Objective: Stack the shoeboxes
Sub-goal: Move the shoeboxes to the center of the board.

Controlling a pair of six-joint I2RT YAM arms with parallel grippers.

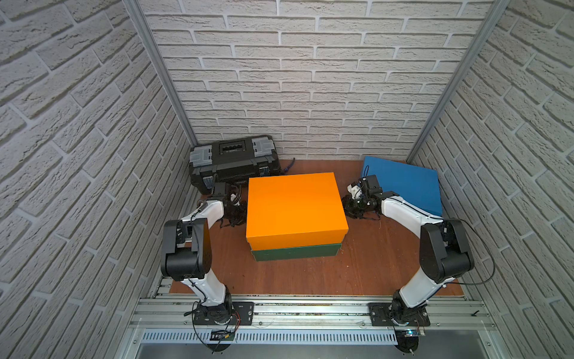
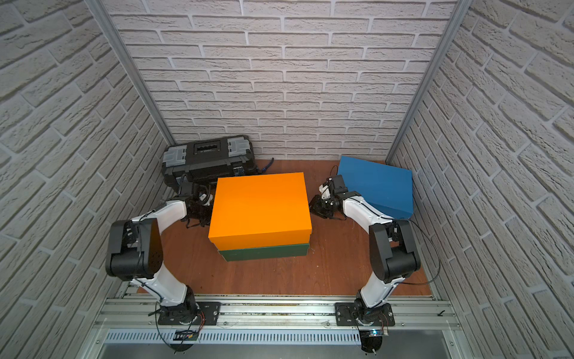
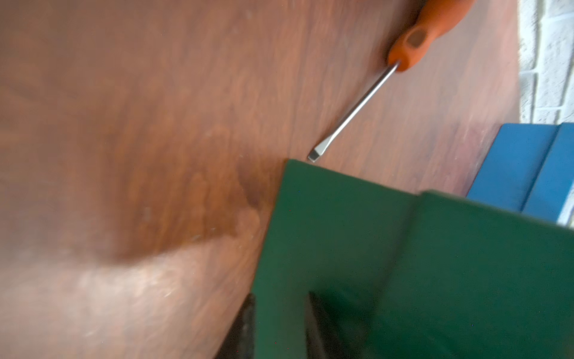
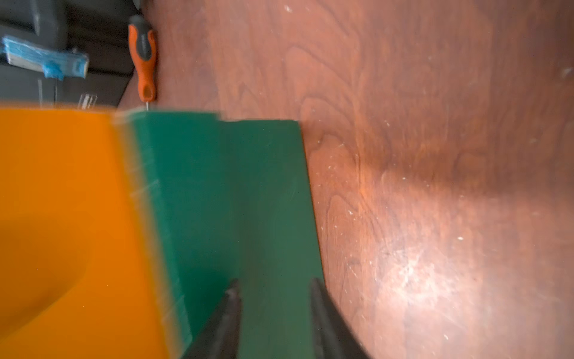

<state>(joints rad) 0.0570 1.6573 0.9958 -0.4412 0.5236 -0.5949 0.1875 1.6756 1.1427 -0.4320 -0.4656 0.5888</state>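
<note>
The orange shoebox (image 1: 295,208) is sitting on top of the dark green shoebox (image 1: 295,252) in the middle of the wooden table (image 1: 310,279), and in both top views only the green one's near face is showing under the orange lid. The blue shoebox (image 1: 403,183) is lying apart from this pair in the far right corner of the table, turned at a slant to the table edges. The black toolbox (image 1: 233,161) with grey latches is standing in the far left corner against the back wall. A screwdriver (image 4: 144,59) with an orange and grey handle is lying on the table between the toolbox and the stack, and in the left wrist view its flat tip is pointing at a bottom corner of the green box, just beside it. The left gripper (image 1: 234,213) is hovering low at the left side of the stack, close to the green box. Its fingers (image 3: 245,329) are standing a little way apart, with the green wall showing beyond them and nothing gripped. The right gripper (image 1: 351,207) is hovering at the right side of the stack, between it and the blue shoebox. In the right wrist view its two dark fingers are also standing partly spread, and the green wall is running past them with nothing clamped.
</note>
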